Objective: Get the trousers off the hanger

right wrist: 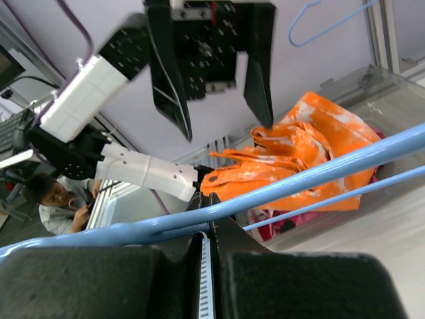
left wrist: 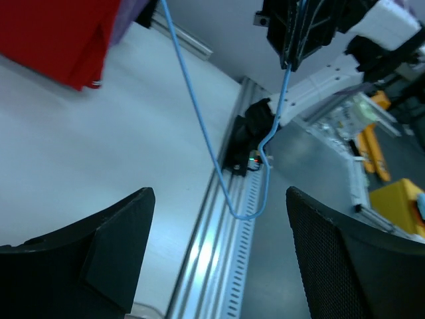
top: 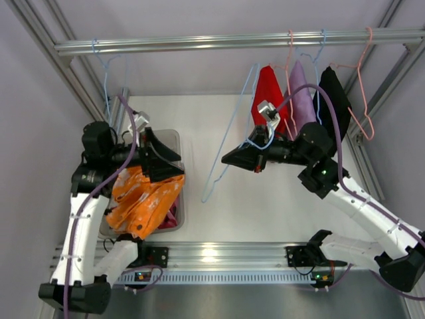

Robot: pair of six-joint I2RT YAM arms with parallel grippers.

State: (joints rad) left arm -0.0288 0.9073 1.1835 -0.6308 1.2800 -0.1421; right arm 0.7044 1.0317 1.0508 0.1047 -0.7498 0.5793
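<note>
The orange trousers (top: pixel 143 199) with white blotches lie crumpled in a clear bin (top: pixel 174 135) at the left, also seen in the right wrist view (right wrist: pixel 312 153). A bit of pink cloth (top: pixel 172 216) shows under them. My left gripper (top: pixel 169 159) hovers high above the bin, open and holding nothing (left wrist: pixel 219 266). My right gripper (top: pixel 255 157) is shut on the wire of a bare blue hanger (top: pixel 219 156), held over the middle of the table. In the right wrist view the blue hanger (right wrist: pixel 299 176) is pinched between the fingertips (right wrist: pixel 212 222).
A metal rail (top: pixel 219 43) crosses the back. On it at the right hang a red garment (top: pixel 269 90), a purple one (top: pixel 302 100) and a black one (top: pixel 334 96), with pink and blue wire hangers (top: pixel 362 80). Another blue hanger (top: pixel 105 66) hangs at the left. Frame posts stand on both sides.
</note>
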